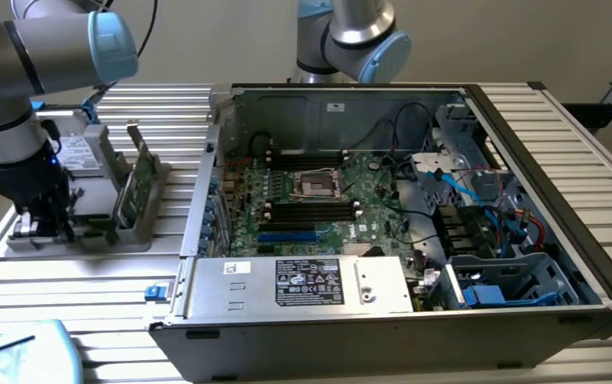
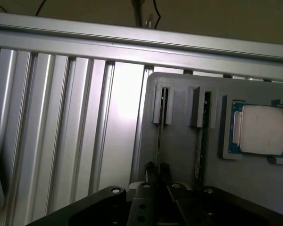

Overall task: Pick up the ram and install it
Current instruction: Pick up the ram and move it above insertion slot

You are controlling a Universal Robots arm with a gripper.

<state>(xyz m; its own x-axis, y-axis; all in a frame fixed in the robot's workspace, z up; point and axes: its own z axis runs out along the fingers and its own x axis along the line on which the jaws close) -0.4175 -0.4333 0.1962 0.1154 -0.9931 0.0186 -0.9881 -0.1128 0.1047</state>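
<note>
Exterior view evenly lit; wrist view dim, glare on the table slats.

Silver-grey tubular arm with pale blue round joint caps and thin black cables. Its matt black gripper has angular plates dotted with silver screw heads and two narrow jaws.
</note>
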